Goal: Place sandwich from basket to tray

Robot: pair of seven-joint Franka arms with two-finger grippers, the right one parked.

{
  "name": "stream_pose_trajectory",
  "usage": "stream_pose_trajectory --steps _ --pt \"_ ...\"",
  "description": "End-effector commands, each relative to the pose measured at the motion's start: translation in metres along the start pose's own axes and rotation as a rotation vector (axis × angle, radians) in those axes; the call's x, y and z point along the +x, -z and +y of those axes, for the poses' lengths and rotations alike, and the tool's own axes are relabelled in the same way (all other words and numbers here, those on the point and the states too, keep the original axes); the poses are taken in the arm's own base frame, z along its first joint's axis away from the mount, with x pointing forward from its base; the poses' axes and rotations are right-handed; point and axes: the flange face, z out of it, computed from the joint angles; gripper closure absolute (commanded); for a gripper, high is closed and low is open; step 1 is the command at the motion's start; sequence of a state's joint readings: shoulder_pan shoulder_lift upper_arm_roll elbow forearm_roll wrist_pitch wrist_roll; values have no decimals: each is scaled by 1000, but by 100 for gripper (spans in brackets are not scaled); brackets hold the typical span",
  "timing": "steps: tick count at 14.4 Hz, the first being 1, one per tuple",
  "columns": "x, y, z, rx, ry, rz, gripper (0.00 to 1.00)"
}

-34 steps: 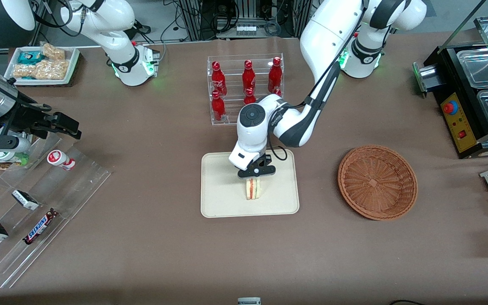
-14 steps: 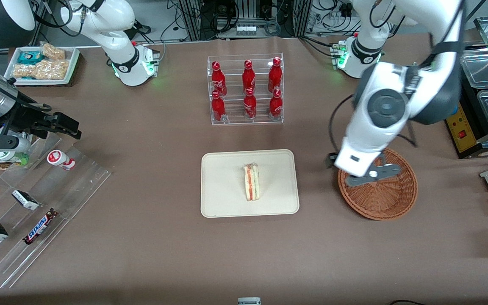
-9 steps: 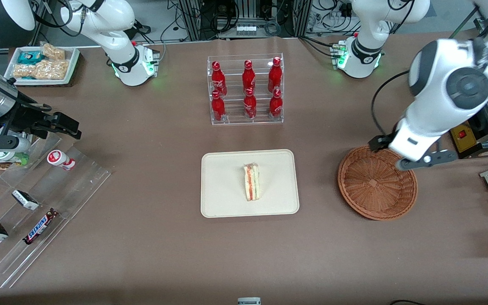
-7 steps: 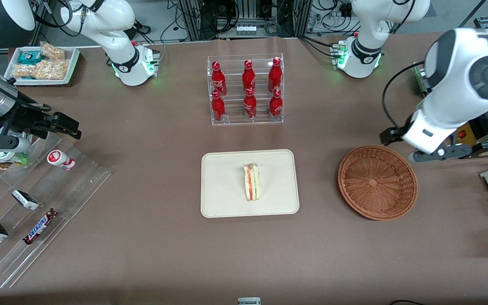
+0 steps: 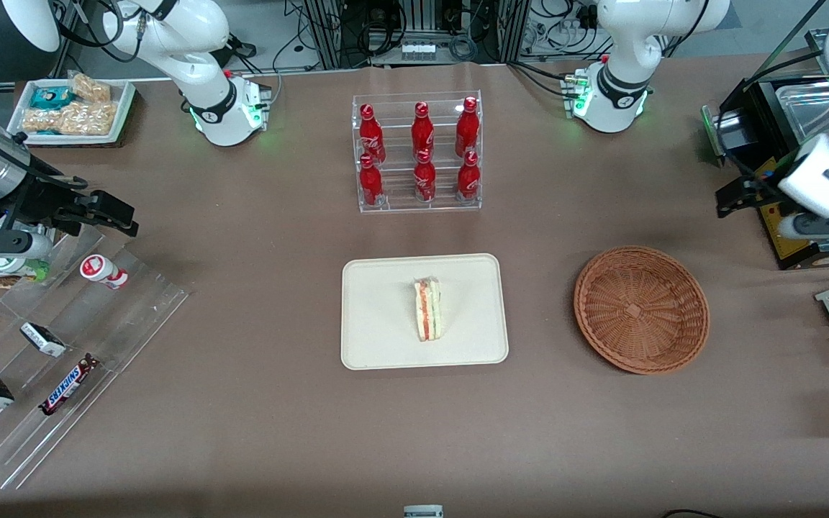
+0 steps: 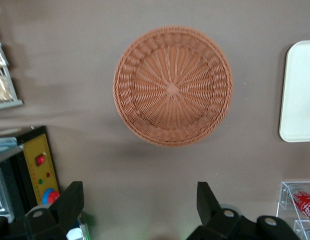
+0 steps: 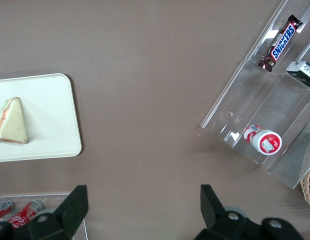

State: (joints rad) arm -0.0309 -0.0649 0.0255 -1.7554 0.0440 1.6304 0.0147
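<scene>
Front view: we see the sandwich [image 5: 428, 310] lying on the tray [image 5: 378, 338], just right of frame centre, standing on edge with its red and green filling lines facing up. The basket [image 5: 641, 309] sits right of the tray, well apart from it, nothing in it. The gripper [image 5: 781, 212] is now at the right edge of the frame, over the black appliance [image 5: 774, 180]. 2.4 s ago it was down on the sandwich over the tray; 1.0 s ago it was above the basket; half a second ago it was just past the basket's upper right rim. Sandwich, tray and basket have not shifted since release. Bottle rack [image 5: 418, 151] sits above the tray in frame, untouched.

Left wrist view: the gripper [image 6: 137, 200] is high above the table, fingers [image 6: 70, 202] spread wide, holding nothing. Basket [image 6: 172, 86] is in full view between them and farther out; one tray [image 6: 298, 100] edge shows at the frame's margin.

Right wrist view: sandwich [image 7: 11, 122] lies on the tray [image 7: 55, 130] at the left edge; the clear snack rack [image 7: 264, 110] fills the right side.
</scene>
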Motion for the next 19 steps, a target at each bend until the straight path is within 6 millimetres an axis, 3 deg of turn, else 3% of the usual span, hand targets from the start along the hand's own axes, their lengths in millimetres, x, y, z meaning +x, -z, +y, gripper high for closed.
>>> stream_pose_trajectory --steps 1,19 --pt "12 24 5 -3 -26 42 0" --pt "7 23 22 -63 -117 21 0"
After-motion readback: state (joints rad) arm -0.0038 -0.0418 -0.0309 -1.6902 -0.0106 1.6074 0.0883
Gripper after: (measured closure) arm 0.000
